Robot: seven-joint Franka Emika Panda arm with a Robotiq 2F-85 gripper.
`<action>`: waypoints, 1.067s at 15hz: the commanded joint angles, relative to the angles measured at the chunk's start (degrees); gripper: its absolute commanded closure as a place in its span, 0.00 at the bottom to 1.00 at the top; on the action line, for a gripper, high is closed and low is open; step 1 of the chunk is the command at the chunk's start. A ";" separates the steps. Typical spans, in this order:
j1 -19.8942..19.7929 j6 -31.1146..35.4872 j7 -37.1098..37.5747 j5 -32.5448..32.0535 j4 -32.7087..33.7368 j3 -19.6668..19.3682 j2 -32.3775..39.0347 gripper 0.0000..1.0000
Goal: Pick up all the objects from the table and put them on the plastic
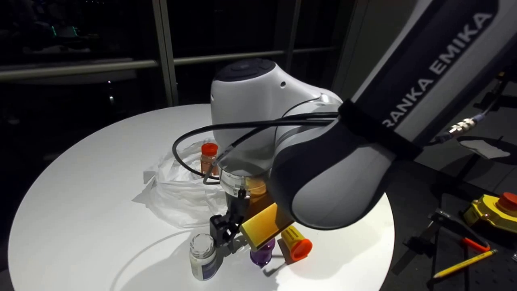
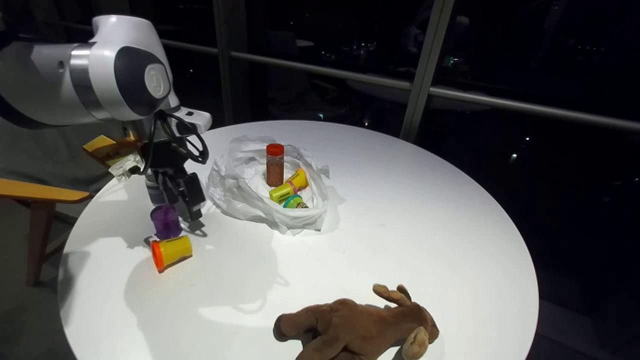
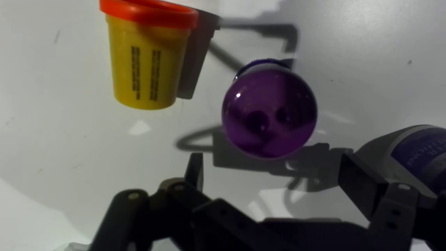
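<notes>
My fingers (image 3: pixel 362 184): wide apart, nothing held. Crinkled plastic (image 2: pixel 240 200) has red-capped shaker (image 2: pixel 275 167), yellow and green tubs (image 2: pixel 281 193); glossy purple cup (image 3: pixel 270 113) outside.

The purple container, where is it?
The purple container sits just right of centre in the wrist view, between the yellow tub at upper left and the bottle at lower right.

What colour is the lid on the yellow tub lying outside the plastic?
Orange-red. The lid shows best in an exterior view, face towards the camera.
</notes>
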 commanded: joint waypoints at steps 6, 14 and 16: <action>1.72 -2.80 3.51 6.08 -2.36 -0.08 -3.26 0.00; 2.41 -3.06 7.85 6.37 -5.84 0.00 -5.37 0.00; 2.30 -2.94 8.11 6.23 -6.71 0.22 -5.81 0.00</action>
